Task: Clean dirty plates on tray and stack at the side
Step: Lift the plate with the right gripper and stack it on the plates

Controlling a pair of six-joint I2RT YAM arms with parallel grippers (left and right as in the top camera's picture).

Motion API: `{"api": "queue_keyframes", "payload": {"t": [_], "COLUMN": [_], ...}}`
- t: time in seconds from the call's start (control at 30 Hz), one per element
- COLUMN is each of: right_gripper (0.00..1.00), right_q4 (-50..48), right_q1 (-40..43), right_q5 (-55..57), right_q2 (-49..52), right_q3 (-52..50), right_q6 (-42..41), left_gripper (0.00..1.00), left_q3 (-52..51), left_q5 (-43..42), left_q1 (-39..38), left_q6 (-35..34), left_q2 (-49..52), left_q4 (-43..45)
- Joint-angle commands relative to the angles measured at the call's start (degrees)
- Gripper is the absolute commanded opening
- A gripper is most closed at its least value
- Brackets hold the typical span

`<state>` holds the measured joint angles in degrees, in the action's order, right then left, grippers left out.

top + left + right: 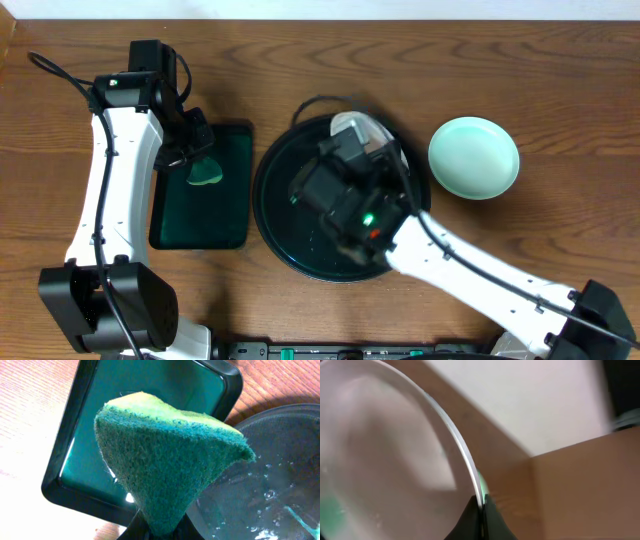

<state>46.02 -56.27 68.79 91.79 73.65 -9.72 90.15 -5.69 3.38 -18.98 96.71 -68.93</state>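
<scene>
Right hand (481,512) pinches plate (385,450) rim — left hand (159,527) grips sponge (170,465).

The round tray (275,215) sits on the table (560,80) — rectangular tray (215,225) just left of it, one plate (474,157) to its right. A second plate (357,127) hangs over its back rim, a sponge (205,177) over the rectangular tray.

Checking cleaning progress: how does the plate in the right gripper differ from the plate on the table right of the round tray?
The held plate is pinched at its rim by the right gripper over the round tray; the other plate lies flat on the table, clear of it. The held plate looks whitish with a green trace; the other plate is evenly pale mint. Both are small and round.
</scene>
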Motion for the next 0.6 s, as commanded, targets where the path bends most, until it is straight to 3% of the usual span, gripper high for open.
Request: {"api": "queue_keyframes", "payload": {"t": [0.0, 0.27, 0.57], "right_gripper": [0.01, 0.01, 0.01], "right_q4": [-0.07, -0.17, 0.07], "right_q1": [-3.93, -7.56, -3.04], "right_q5": [18.56, 20.15, -16.74], "right_q2": [-1.31, -1.31, -1.31], "right_q3": [0.26, 0.26, 0.24], "right_q6": [1.25, 0.98, -3.02], "left_gripper": [0.07, 0.07, 0.07], "left_q3": [-0.09, -0.09, -0.09], "left_q5": [-0.11, -0.13, -0.11], "left_q1": [0.26, 0.26, 0.26], "left_q6": [1.22, 1.22, 1.22], "left_q2": [-0.26, -0.26, -0.26], "left_q4": [-0.02, -0.02, -0.04]}}
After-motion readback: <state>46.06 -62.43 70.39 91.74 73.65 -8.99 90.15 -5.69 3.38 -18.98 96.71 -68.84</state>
